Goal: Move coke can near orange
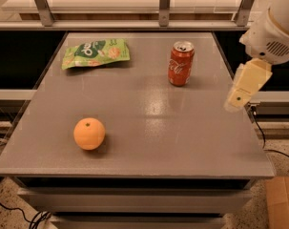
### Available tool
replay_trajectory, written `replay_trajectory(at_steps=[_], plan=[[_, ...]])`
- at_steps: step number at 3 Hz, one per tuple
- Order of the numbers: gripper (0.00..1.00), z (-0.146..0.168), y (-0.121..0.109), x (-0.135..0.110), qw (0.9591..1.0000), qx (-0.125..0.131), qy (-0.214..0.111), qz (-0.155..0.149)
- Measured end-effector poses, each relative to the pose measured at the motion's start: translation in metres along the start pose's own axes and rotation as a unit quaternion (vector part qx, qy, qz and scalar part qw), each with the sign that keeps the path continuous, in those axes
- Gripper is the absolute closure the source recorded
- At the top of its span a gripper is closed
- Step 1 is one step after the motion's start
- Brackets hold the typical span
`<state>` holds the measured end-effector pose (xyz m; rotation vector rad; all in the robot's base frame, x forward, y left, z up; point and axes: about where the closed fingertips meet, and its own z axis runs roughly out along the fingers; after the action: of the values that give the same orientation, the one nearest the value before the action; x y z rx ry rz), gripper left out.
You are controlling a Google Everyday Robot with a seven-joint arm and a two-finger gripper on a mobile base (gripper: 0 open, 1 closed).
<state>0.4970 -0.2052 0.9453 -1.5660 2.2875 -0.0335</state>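
Note:
A red coke can [181, 64] with a silver top stands upright at the back right of the grey table [149, 128]. An orange [89, 133] lies at the front left of the table, well apart from the can. My gripper [240, 93] hangs at the right edge of the table, to the right of and slightly in front of the can, not touching it. The white arm housing is above it at the top right.
A flat green snack bag [95, 53] lies at the back left of the table. A metal railing [164, 6] runs behind the table. A cardboard box [281, 202] sits on the floor at the bottom right.

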Motion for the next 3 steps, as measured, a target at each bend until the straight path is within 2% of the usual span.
replay_trajectory(at_steps=[1, 2, 3], plan=[[0.00, 0.0363, -0.0144, -0.0122, 0.9982, -0.026, -0.045, 0.031], [0.00, 0.0363, -0.0143, -0.0122, 0.9982, -0.026, -0.045, 0.031], [0.00, 0.0409, -0.0143, -0.0128, 0.9970, -0.028, -0.058, 0.043]])
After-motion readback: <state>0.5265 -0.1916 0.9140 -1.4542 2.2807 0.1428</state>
